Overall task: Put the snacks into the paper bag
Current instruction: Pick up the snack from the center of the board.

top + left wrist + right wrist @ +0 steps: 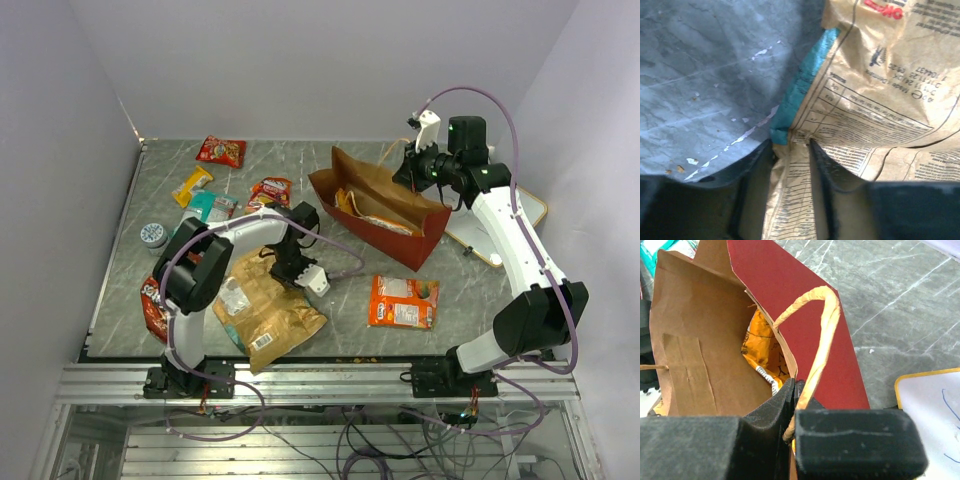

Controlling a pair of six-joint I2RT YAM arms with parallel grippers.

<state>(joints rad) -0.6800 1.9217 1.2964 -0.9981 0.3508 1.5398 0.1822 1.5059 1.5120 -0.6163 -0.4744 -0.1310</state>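
My left gripper [291,262] is closing on a fold of the large gold chip bag [268,310], which lies crumpled at the front left. In the left wrist view the gripper's open fingers straddle the bag's printed gold film [880,100] beside a teal edge. My right gripper [418,170] is shut on the back rim of the red paper bag [400,235], next to its tan handle [825,325]. It holds the mouth open, so the kraft inside [690,340] shows. An orange packet [760,345] lies inside.
An orange flat pack [403,301] lies in front of the paper bag. Small red [221,151], yellow [192,185], teal [212,207] and red [270,190] packets lie at the back left. A red Doritos bag [153,305] and a round tin [153,235] sit at the left. A white board [505,230] lies right.
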